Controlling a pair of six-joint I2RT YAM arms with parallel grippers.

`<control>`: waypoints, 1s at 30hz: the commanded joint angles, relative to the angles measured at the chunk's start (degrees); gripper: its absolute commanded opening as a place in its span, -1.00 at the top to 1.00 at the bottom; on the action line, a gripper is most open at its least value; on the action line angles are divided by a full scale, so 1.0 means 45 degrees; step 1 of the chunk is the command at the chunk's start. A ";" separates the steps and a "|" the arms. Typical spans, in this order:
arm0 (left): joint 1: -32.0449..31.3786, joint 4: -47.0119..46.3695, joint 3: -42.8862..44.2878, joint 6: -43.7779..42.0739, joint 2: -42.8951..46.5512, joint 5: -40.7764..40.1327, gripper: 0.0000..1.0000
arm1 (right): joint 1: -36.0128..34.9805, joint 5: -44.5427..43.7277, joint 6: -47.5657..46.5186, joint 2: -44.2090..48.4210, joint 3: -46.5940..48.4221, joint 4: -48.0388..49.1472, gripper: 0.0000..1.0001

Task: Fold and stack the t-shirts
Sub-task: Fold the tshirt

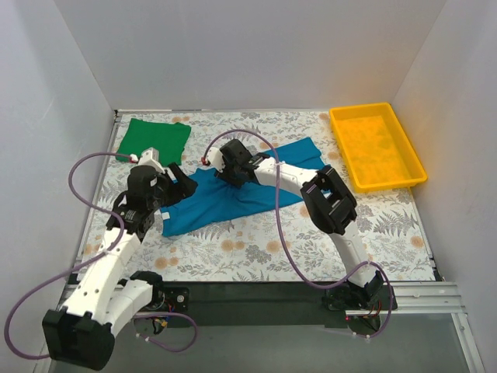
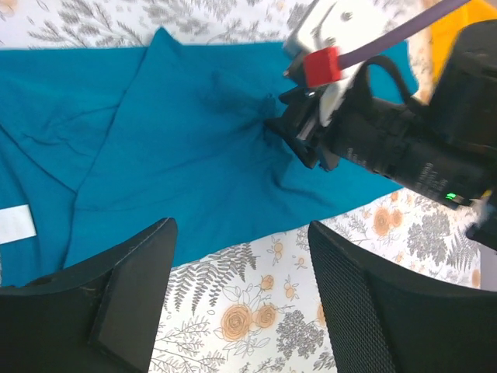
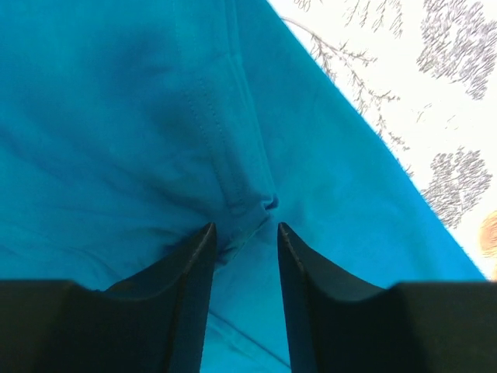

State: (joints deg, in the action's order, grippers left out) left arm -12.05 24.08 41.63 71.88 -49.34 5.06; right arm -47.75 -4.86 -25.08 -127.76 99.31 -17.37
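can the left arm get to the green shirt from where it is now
Probably yes: the green shirt lies just beyond the left gripper, which is open and empty, with only bare table between them; the right gripper is down on the teal shirt.

Both arms reach forward, left pincer [image 2: 241, 233] wide apart, right pincer [image 3: 245, 229] narrowly parted.

The left arm [image 1: 109, 272] and right arm [image 1: 351, 237] had white links and black joints. A purple cable [image 1: 74, 175] looped along each, with a red plug [image 2: 321, 66] at the right wrist. The left gripper [image 2: 241, 233] and right gripper [image 3: 245, 229] had black wedge-shaped fingers; one left pad [image 2: 373, 303] was finely dimpled.
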 commanded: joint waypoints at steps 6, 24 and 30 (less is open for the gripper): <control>0.0081 -0.1424 0.1022 0.0141 -0.3583 0.0947 -0.05 | 0.1096 0.2463 0.0496 0.2043 -0.0798 0.0012 -0.14; 0.0237 0.4957 -0.1923 0.8783 0.1023 -0.0578 -0.42 | 0.3204 1.0239 -0.3686 0.8175 -0.8175 -0.0440 -0.41; 0.0237 0.4749 -0.2941 1.0120 0.0770 -0.1529 -0.35 | 0.4864 1.1645 -0.3334 0.9290 -0.9255 0.0285 -0.43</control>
State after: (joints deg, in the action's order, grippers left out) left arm -11.35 43.83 28.73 108.81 -46.06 2.26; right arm -28.82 42.24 -40.47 -88.88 58.19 -20.51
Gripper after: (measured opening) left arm 0.681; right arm 0.719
